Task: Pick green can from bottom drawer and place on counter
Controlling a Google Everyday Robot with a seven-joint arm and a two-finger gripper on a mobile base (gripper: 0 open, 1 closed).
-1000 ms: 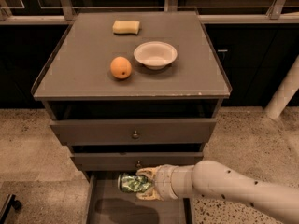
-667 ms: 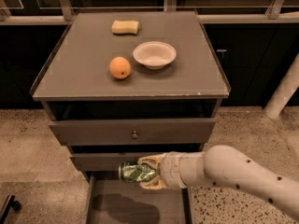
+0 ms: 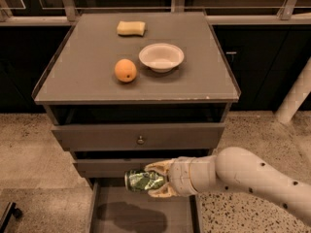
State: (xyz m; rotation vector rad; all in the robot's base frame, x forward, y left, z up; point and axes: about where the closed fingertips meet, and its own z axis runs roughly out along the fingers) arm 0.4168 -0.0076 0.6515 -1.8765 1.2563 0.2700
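The green can (image 3: 142,180) lies on its side in my gripper (image 3: 154,180), held in the air above the open bottom drawer (image 3: 107,216). The gripper's pale fingers (image 3: 158,166) close on the can's right end from above and below. My white arm (image 3: 243,176) comes in from the lower right. The can is in front of the middle drawer, well below the counter (image 3: 87,72). Its shadow falls on the drawer floor.
On the counter are an orange (image 3: 125,70), a white bowl (image 3: 161,57) and a yellow sponge (image 3: 131,28). The upper drawer with a knob (image 3: 140,140) is shut. A white post (image 3: 296,96) stands at the right. Speckled floor surrounds the cabinet.
The gripper has lifted the green can up out of the bottom drawer, and the arm has risen a little with it.
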